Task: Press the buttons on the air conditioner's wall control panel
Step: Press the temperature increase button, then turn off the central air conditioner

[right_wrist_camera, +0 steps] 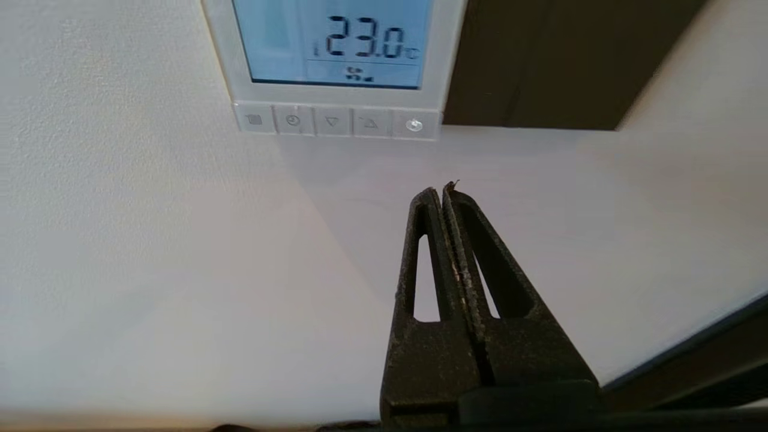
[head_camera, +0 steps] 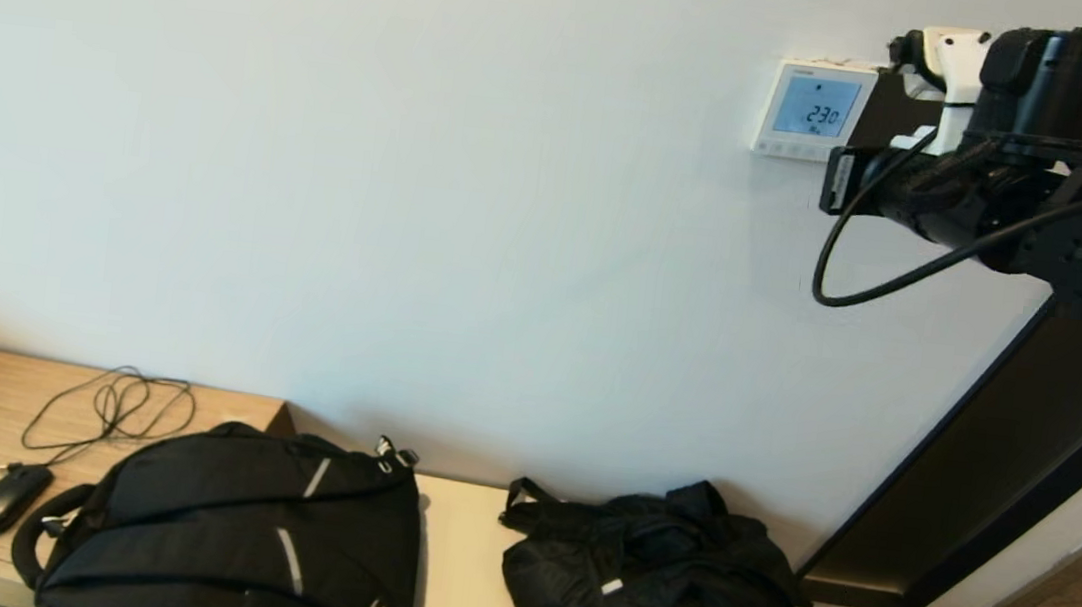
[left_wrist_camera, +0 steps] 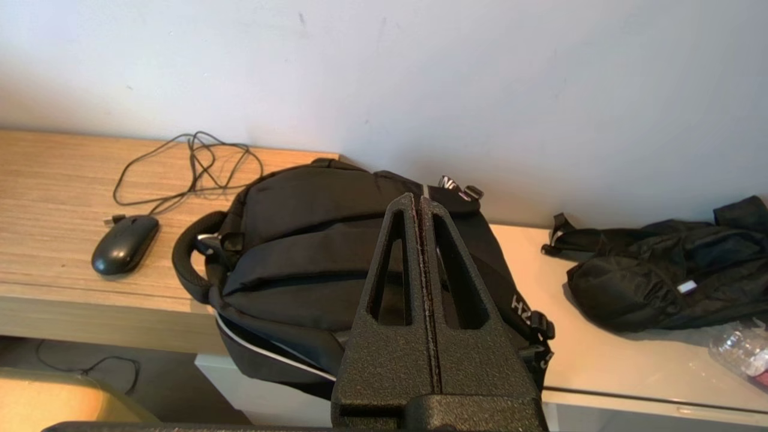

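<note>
Black textured right claw (right_wrist_camera: 445, 191), fingers pressed together and holding nothing, points at bare wall just below the row of small white buttons (right_wrist_camera: 333, 122) on the square white wall control panel with blue screen (head_camera: 813, 109). Risk, in my judgement: the broad paired tip could bridge two adjoining buttons or slide off. Only the right wrist view resolves individual buttons; the left wrist view alone shows the left claw (left_wrist_camera: 419, 201), likewise closed and empty, idle above the black fabric backpack (left_wrist_camera: 312, 252) on the worktop (left_wrist_camera: 54, 198).

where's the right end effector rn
In the head view it's up at the right, the right end effector shut, tips at bare wall just below the buttons of the control panel.
</note>
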You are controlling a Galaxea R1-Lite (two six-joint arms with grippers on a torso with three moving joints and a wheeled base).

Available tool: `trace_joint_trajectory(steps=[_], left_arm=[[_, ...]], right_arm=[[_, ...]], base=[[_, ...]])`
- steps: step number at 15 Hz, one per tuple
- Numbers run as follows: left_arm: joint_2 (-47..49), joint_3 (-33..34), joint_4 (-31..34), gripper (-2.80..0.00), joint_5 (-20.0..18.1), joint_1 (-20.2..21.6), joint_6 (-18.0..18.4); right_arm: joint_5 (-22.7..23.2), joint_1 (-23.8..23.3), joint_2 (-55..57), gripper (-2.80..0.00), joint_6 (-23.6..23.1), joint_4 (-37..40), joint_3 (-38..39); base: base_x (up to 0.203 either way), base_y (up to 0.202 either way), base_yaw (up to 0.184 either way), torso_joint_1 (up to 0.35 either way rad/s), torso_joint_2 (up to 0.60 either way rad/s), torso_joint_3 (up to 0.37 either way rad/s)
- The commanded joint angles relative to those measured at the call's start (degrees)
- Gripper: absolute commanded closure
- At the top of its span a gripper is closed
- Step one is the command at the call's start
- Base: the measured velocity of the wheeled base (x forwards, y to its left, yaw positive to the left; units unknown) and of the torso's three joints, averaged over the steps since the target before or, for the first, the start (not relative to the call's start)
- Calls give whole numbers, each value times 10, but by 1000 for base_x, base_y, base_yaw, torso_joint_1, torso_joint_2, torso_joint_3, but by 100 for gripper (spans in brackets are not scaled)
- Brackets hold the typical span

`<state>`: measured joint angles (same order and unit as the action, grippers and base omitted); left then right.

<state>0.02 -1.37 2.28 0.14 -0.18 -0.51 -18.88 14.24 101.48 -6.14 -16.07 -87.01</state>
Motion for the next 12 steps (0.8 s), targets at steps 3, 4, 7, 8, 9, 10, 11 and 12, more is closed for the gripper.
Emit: trace_joint_trajectory(steps=[3, 4, 7, 8, 9, 10, 11, 12], left_arm=[[0, 0, 0, 0, 0, 0, 0], [0, 0, 0, 0, 0, 0, 0], [0, 0, 0, 0, 0, 0, 0], [0, 0, 0, 0, 0, 0, 0], [0, 0, 0, 0, 0, 0, 0], [0, 0, 0, 0, 0, 0, 0], [0, 0, 0, 0, 0, 0, 0], [0, 0, 0, 0, 0, 0, 0]], right_arm=[[-1, -8, -113, 0, 2, 0, 87], [-1, -15, -132, 0, 2, 0, 109], [-1, -30, -185, 0, 3, 0, 173], [-1, -34, -202, 0, 3, 0, 190], [-1, -36, -219, 0, 4, 1, 207], [-1, -37, -237, 0, 4, 2, 227], [-1, -38, -254, 0, 5, 2, 249], [-1, -38, -274, 0, 5, 2, 270]], base=[[0, 0, 0, 0, 0, 0], [0, 0, 0, 0, 0, 0], [0, 0, 0, 0, 0, 0], [0, 0, 0, 0, 0, 0], [0, 0, 0, 0, 0, 0], [0, 0, 0, 0, 0, 0], [0, 0, 0, 0, 0, 0], [0, 0, 0, 0, 0, 0]])
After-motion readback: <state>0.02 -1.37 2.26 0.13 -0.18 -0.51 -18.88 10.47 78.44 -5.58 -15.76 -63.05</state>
